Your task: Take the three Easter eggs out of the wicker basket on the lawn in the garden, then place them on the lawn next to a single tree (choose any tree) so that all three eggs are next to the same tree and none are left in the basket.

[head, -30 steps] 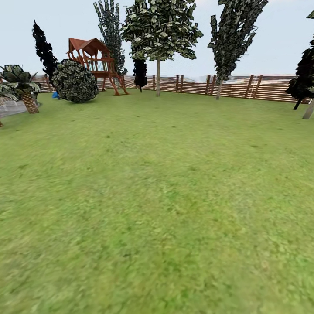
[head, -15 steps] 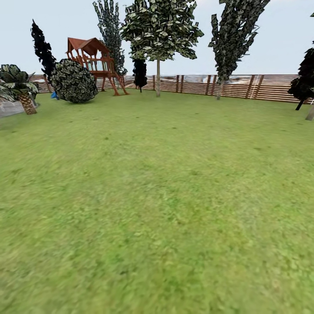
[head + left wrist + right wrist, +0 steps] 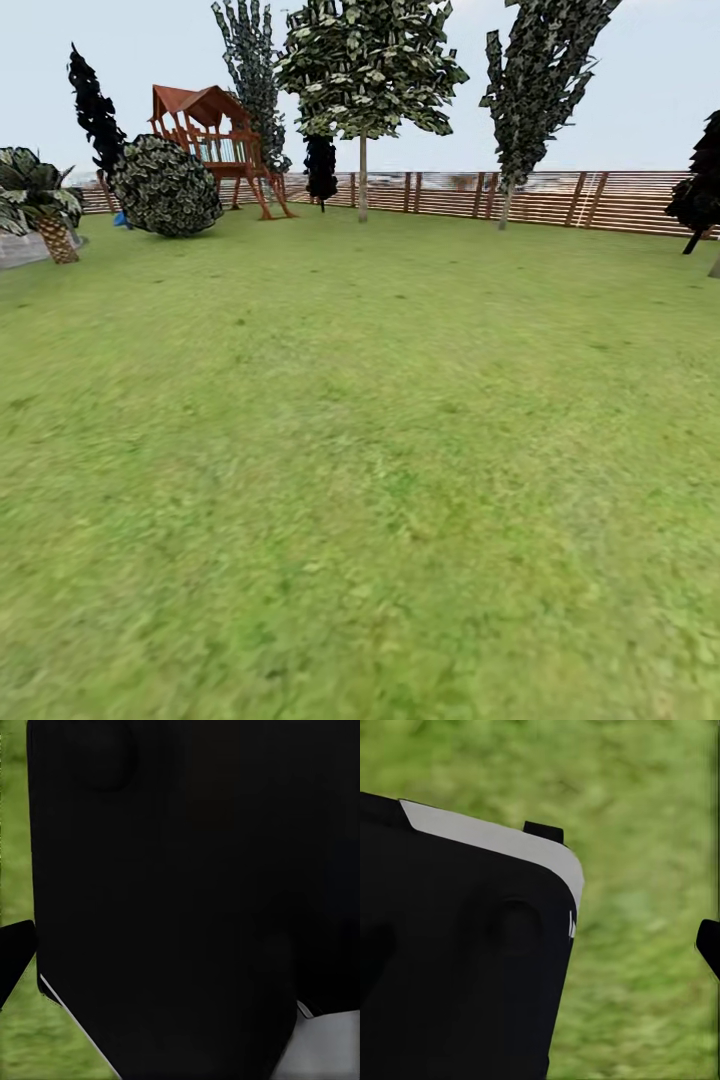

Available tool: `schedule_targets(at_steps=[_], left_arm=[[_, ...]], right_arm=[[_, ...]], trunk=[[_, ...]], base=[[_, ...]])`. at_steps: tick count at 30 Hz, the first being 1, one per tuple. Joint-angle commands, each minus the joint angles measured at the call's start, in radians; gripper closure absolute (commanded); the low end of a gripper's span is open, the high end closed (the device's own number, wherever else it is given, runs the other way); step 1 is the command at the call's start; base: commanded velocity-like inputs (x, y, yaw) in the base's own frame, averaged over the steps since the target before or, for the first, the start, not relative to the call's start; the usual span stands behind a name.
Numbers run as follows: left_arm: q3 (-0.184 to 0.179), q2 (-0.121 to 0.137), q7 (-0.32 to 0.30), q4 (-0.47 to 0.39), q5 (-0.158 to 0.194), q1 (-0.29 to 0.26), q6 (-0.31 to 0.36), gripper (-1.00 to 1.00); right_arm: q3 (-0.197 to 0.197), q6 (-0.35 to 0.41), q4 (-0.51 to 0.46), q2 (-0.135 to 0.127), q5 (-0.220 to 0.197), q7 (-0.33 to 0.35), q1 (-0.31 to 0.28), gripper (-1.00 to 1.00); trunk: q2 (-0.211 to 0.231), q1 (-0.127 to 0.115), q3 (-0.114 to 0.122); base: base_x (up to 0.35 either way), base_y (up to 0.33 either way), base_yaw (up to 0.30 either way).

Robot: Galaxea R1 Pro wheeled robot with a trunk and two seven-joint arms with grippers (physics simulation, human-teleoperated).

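Observation:
The head view looks across the lawn (image 3: 360,460) of the garden toward a brown slat fence (image 3: 560,198). A tree (image 3: 362,185) with a pale straight trunk and speckled foliage stands at the far middle, and a second one (image 3: 507,200) rises to its right. The Easter eggs and the wicker basket are out of view. In the left wrist view a dark fingertip (image 3: 13,954) pokes in at the edge beside my black body. In the right wrist view a dark fingertip (image 3: 709,943) shows over grass.
A wooden playset (image 3: 212,140) and a round bush (image 3: 166,187) stand at the far left. A palm (image 3: 45,205) sits by the left edge. Dark thin trees (image 3: 697,195) stand at the right by the fence. Open grass stretches ahead.
The whole head view has shifted slightly: the palm and bush have slid left and the fence sits a little nearer, so the camera has moved. Nothing else has changed.

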Motion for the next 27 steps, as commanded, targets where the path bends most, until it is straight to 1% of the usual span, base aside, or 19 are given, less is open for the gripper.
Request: schedule_targets(at_steps=[1,7,13,27], left_arm=[[0.006,0.0,0.0,0.0,0.006,-0.001,-0.002,-1.0],[0.006,-0.001,0.0,0.0,0.006,0.0,-0.002,-1.0],[0.006,-0.001,0.0,0.0,0.006,0.0,-0.002,-1.0],[0.006,-0.001,0.0,0.001,0.006,-0.001,-0.002,-1.0]], right_arm=[[0.003,-0.002,0.001,-0.001,0.005,-0.001,-0.001,-1.0],[0.008,0.0,0.005,-0.002,0.008,0.005,-0.001,-1.0],[0.024,0.0,0.013,-0.002,0.036,0.008,-0.001,-1.0],[0.024,0.001,0.013,-0.002,0.037,0.007,-0.001,-1.0]], trunk=[[0.0,0.001,-0.001],[0.0,0.001,-0.001],[0.0,0.001,-0.001],[0.0,0.001,-0.001]], base=[[0.339,0.0,0.0],[0.338,0.0,0.0],[0.338,0.0,0.0],[0.339,0.0,0.0]])
